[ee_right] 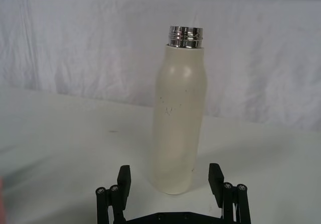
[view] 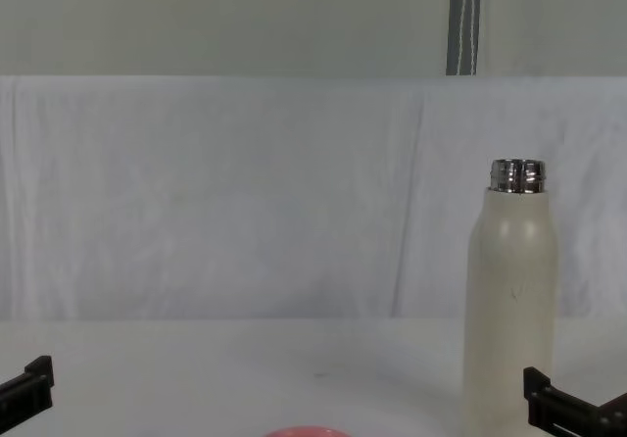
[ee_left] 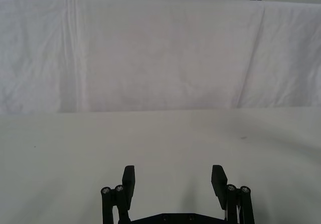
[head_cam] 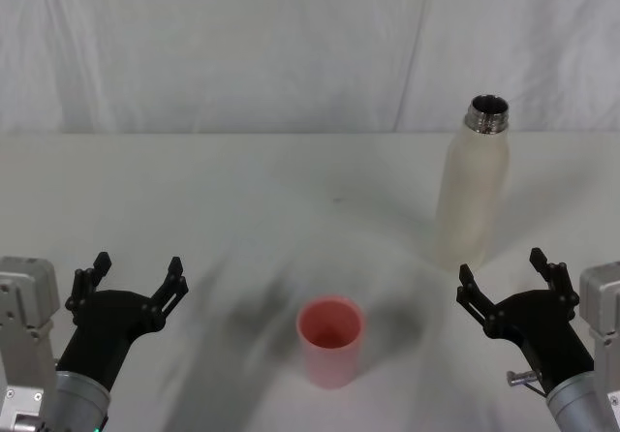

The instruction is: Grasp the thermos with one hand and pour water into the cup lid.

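The cream-white thermos (head_cam: 473, 190) stands upright and uncapped at the right of the table, its steel neck open at the top; it also shows as the thermos (ee_right: 179, 113) and the thermos (view: 509, 300). The pink cup lid (head_cam: 330, 341) stands open side up near the front middle; just its rim (view: 304, 432) peeks in from the chest. My right gripper (head_cam: 507, 275) is open just in front of the thermos, apart from it, and the bottle lines up between its fingers (ee_right: 170, 178). My left gripper (head_cam: 136, 275) is open at the front left, holding nothing (ee_left: 174, 179).
A white cloth covers the table (head_cam: 242, 190) and hangs as a backdrop behind it. A grey vertical post (view: 463, 21) stands behind the backdrop. Bare cloth lies between the cup lid and the thermos.
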